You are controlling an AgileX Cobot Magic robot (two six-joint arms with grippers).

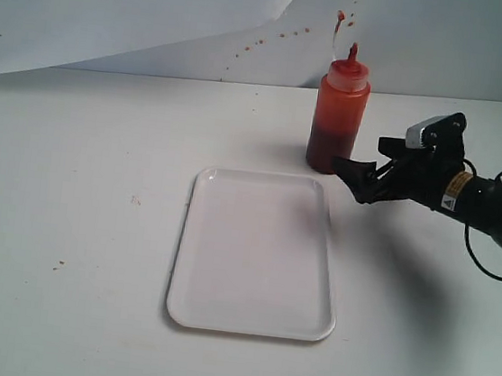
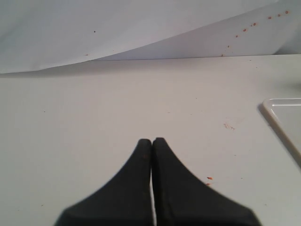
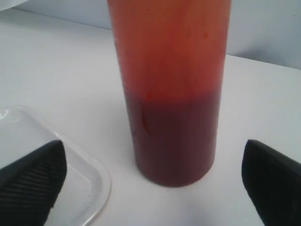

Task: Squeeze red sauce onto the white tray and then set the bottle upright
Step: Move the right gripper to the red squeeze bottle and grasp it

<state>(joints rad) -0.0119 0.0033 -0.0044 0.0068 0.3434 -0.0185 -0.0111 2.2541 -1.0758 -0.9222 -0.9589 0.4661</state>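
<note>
The bottle [image 1: 338, 116] stands upright on the table behind the white tray's far right corner, orange-red above, dark red below, with a pointed red nozzle. The white tray [image 1: 257, 252] lies flat in the middle and bears no red sauce; none shows on it. My right gripper [image 1: 368, 172] is open, a little in front of and to the right of the bottle's base, not touching it. In the right wrist view the bottle [image 3: 171, 94] fills the middle between the spread fingers [image 3: 33, 179], with a tray corner [image 3: 96, 181] beside it. My left gripper [image 2: 152, 141] is shut and empty over bare table.
A white paper backdrop [image 1: 163, 6] with small dried red specks rises behind the table. A tray edge [image 2: 282, 122] shows in the left wrist view. Tiny red specks [image 1: 136, 200] dot the tabletop left of the tray.
</note>
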